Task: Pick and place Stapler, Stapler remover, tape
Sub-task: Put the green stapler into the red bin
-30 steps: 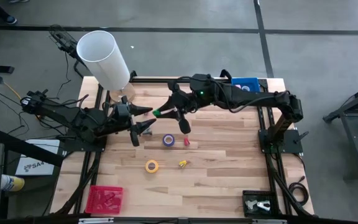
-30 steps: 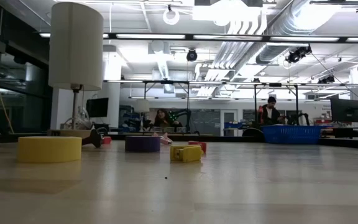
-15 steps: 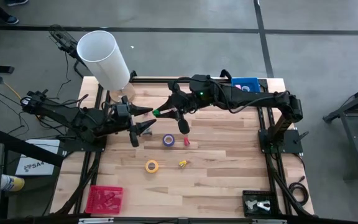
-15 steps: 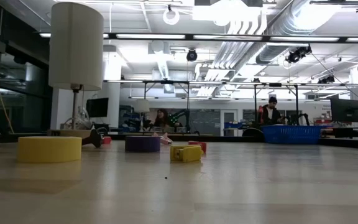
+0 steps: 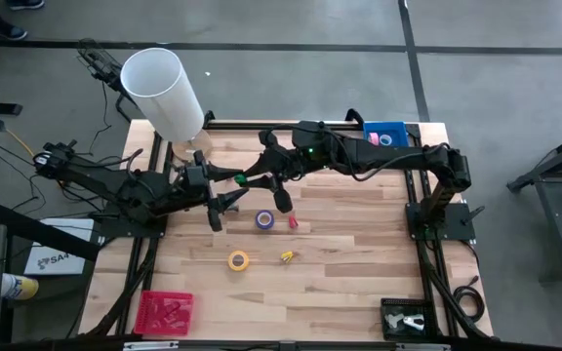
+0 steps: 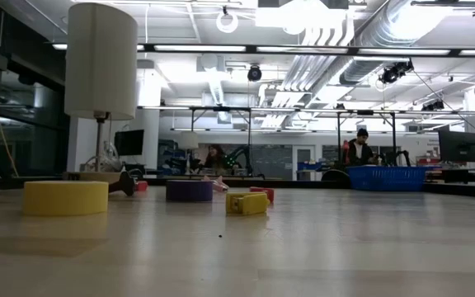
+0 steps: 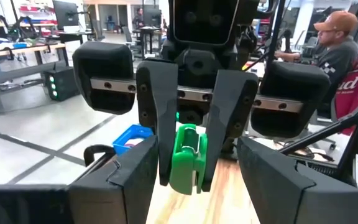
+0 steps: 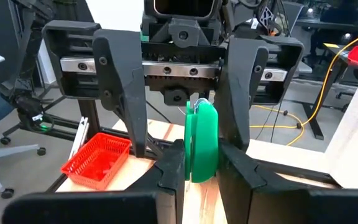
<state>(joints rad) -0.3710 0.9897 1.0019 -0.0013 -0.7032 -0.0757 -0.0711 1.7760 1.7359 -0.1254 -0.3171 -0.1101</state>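
A green stapler [image 5: 246,178] is held above the back-left part of the table [image 5: 359,263], between the two grippers, which face each other tip to tip. In the high view its long axis runs roughly left to right, along the line between the two arms. The right gripper [image 5: 252,177] is closed on the green stapler, whose narrow edge is seen clamped between its fingers [image 8: 173,171] in the right wrist view. The left gripper [image 5: 234,183] has its jaws spread wide on either side of the same stapler without pressing it; the gap shows in the left wrist view, where the stapler [image 7: 187,158] stands upright between the right arm's fingers.

On the table just in front of the grippers lie the purple tape [image 5: 264,220] flat, with a small red item [image 5: 293,223] just beside it. Nearer the front lie the yellow tape [image 5: 238,260] and a small yellow item [image 5: 287,257], apart from each other. These four sit in front of the held stapler, not directly under it.

A blue basket [image 5: 385,134] is at the back-right corner, holding a pink item. A red basket [image 5: 164,312] is at the front-left corner. A white lamp shade [image 5: 162,93] overhangs the back-left edge, close behind the left arm. The right half of the table is open.
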